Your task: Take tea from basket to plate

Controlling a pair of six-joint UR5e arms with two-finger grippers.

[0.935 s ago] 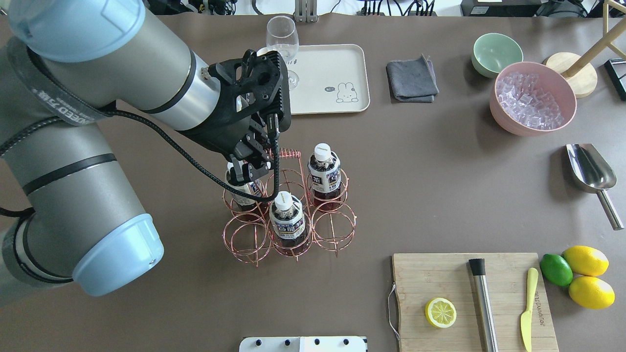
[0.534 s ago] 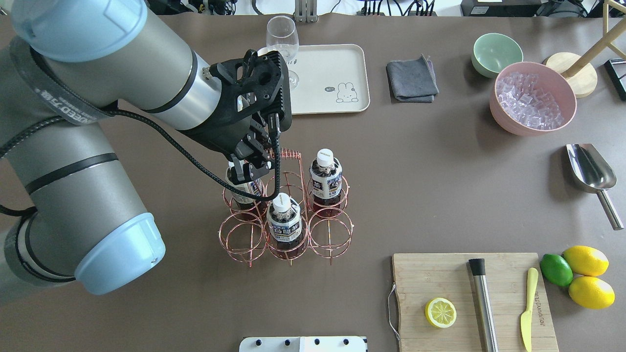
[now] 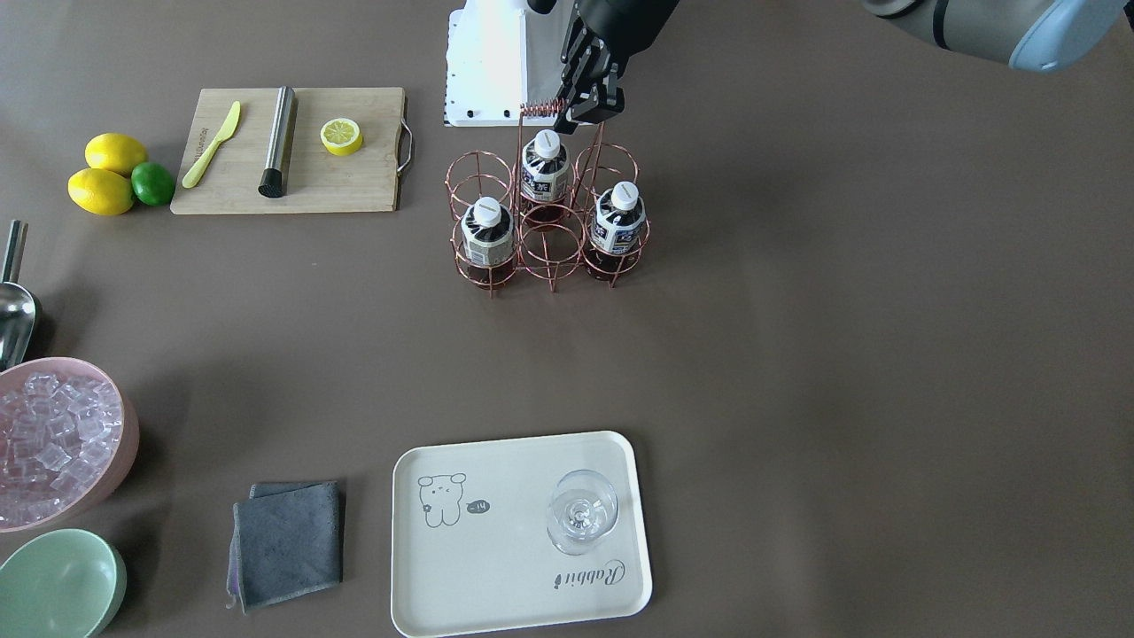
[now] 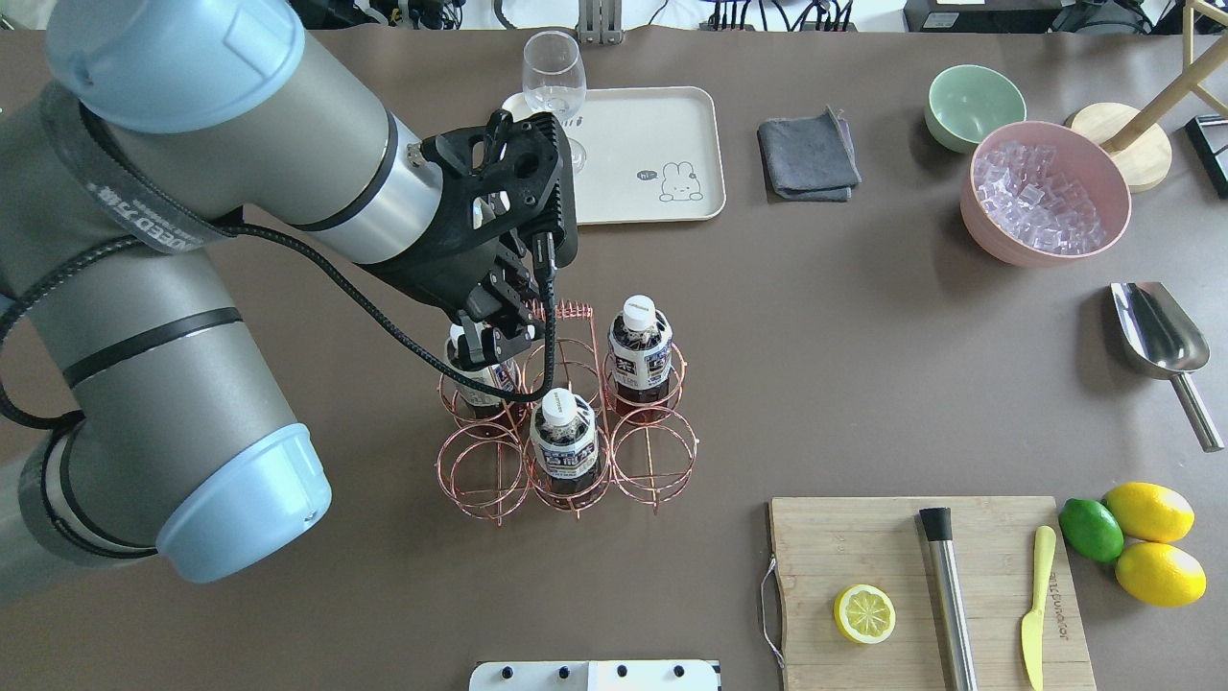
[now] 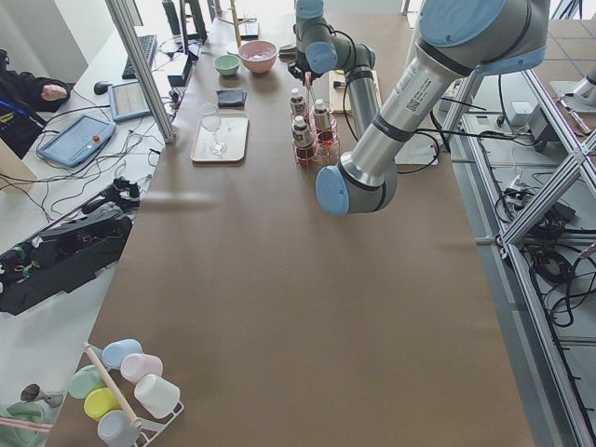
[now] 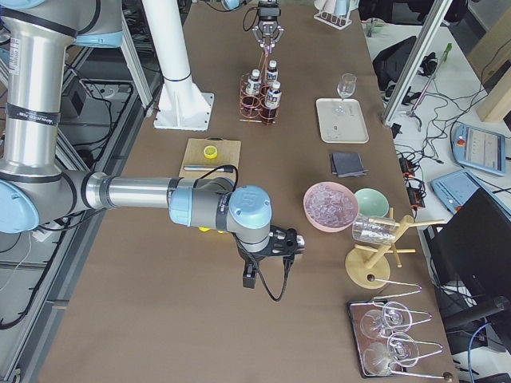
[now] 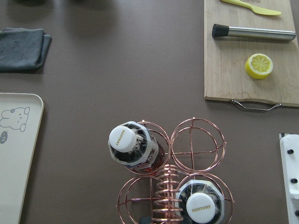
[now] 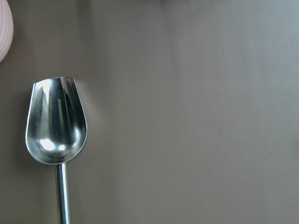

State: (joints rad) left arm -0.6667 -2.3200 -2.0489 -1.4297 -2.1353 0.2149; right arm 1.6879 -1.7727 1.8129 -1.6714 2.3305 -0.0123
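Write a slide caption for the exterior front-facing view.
Left gripper grasping copper wire basket holding three tea bottles; cream plate with wine glass lies apart.

"Where did the overhead camera sit?"

"High and behind, facing forward and down; the basket [image 4: 523, 451] lay mid-frame. The front camera faced it from across the table [image 3: 797, 354], steeply down, so the same basket sat near its top and the plate [image 3: 514, 549] at its bottom."

"And the side views?"

"At the table's two ends, far off, looking along it."

"The wrists?"

"Close, straight down: the left over the basket, cutting board [image 7: 233, 70] at upper right; the right over the scoop [image 8: 56, 121]."
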